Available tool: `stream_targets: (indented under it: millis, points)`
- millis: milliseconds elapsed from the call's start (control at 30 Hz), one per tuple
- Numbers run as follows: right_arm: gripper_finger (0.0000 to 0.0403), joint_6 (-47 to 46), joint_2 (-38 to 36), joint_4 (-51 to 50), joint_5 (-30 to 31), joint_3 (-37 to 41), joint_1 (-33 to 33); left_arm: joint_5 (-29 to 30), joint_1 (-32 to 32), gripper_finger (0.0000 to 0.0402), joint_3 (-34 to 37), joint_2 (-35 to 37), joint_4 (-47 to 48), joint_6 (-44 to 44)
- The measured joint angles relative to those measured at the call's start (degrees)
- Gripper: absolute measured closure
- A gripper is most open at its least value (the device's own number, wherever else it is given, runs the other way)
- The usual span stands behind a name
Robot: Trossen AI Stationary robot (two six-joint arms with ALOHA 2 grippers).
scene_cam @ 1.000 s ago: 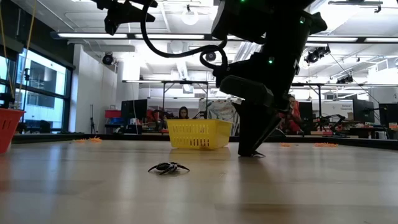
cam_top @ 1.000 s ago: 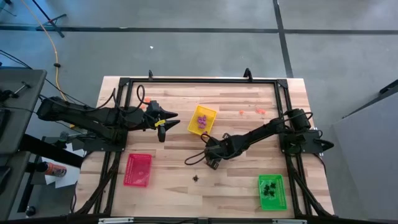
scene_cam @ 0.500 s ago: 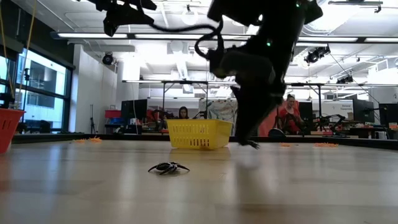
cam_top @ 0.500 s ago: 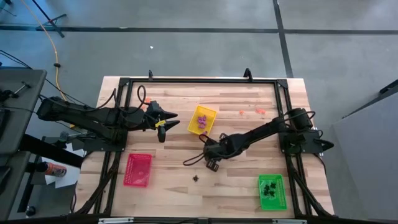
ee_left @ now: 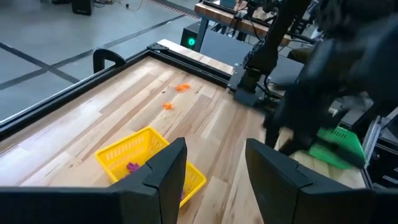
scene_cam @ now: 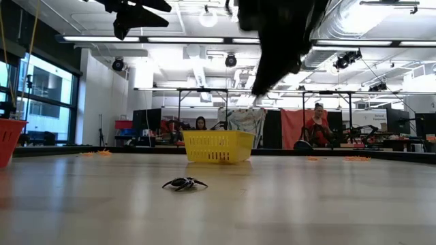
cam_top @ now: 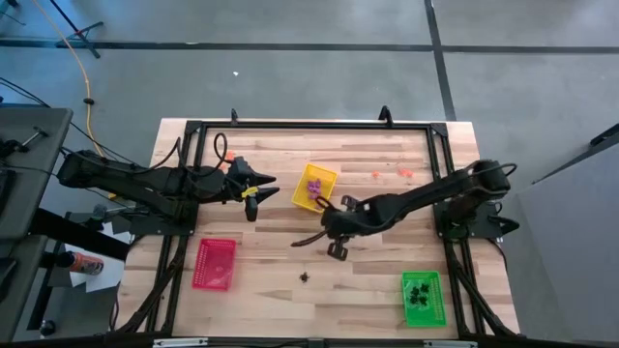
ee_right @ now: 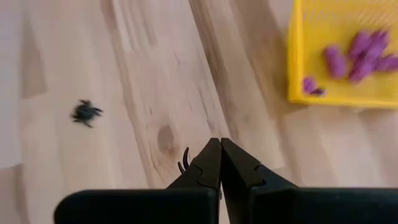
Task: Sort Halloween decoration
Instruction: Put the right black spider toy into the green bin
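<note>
The right gripper point(ee_right: 219, 149) has lifted off the boards at frame centre, fingers pinched on a black spider point(ee_right: 184, 160), bound for the green tray point(cam_top: 423, 298) I'd guess; another spider point(cam_top: 306, 277) waits lower centre; left gripper point(cam_top: 259, 187) hovers open, empty.

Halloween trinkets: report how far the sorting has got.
Done: purple pieces lie in the yellow tray, black pieces in the green tray. In hand: the right gripper, raised beside the yellow tray, looks shut on a black bit, probably a spider. Left: one black spider on the table, orange pieces near the far edge. The left gripper waits open.
</note>
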State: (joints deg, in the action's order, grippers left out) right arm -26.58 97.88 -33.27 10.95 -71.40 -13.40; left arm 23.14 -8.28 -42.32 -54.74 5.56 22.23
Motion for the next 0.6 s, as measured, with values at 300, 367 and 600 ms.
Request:
stream_targets:
  millis: [300,367,600]
  points:
    - [0.0403,3.5,-16.3,-2.51,7.35,6.26,0.39,0.0,0.01,0.0245,0.01,0.0,0.36,0.03]
    - [0.0403,0.23,-21.19,-2.06,8.62,10.72,0.39,0.0,-0.01,0.0245,0.01,0.0,0.36,0.1]
    - [0.0403,-8.08,-37.21,16.26,12.97,28.19,0.64,0.33,0.01,0.0245,0.01,-0.56,-0.45,0.09]
